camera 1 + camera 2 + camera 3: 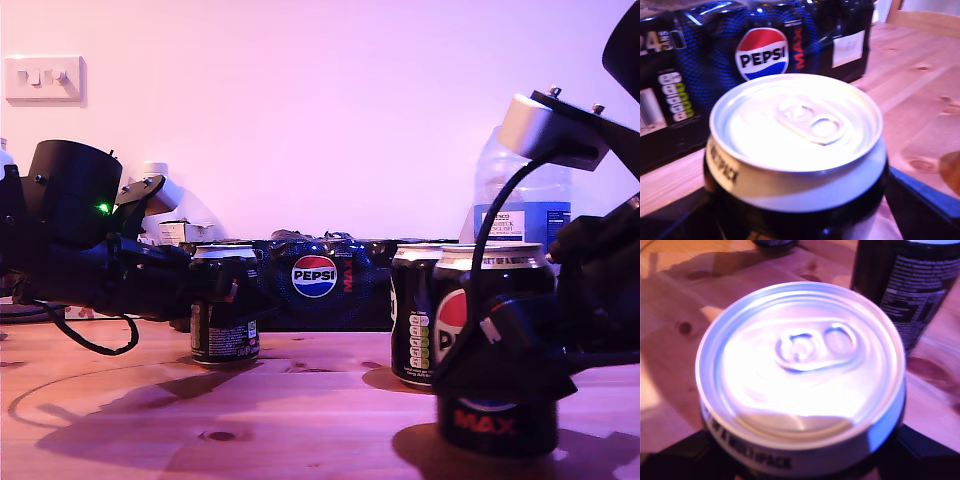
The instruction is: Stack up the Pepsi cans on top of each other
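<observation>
Cans upright on counter [300,420]. First can [225,338], exterior view nine o'clock, is clenched in first pincer [228,295]; second can [497,432], five o'clock, is clenched in second pincer [500,350]; third can [412,320] stands just beside.

Glossy metal can tops [796,122], knotty wood table [300,420].

Plain wall [330,110], light switch [42,78], wooden table [300,410], purple-pink light.

Domestic room: wall light switch [42,77], pine table [300,420], plain painted wall [330,110].
</observation>
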You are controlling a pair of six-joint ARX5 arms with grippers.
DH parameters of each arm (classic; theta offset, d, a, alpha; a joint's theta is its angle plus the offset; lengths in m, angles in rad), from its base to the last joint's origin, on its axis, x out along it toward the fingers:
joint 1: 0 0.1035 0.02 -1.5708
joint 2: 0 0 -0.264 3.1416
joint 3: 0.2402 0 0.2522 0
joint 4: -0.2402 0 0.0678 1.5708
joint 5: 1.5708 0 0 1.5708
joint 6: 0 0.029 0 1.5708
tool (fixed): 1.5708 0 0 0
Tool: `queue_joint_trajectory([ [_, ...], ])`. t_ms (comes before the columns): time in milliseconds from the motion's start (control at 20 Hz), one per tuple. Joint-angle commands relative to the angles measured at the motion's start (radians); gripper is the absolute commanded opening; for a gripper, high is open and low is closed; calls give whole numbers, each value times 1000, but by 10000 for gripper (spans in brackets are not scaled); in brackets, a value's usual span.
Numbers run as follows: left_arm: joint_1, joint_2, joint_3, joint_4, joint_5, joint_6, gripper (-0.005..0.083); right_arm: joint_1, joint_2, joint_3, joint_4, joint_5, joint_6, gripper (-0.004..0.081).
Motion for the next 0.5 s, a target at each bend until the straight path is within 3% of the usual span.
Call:
queue_joint_trajectory([
  [0, -5, 25, -6, 10, 30, 5, 785, 3, 1, 68, 20, -25, -3, 521],
  [450, -6, 20, -6, 6, 87, 5, 785, 23, 185, 212, 37, -106, -1, 521],
])
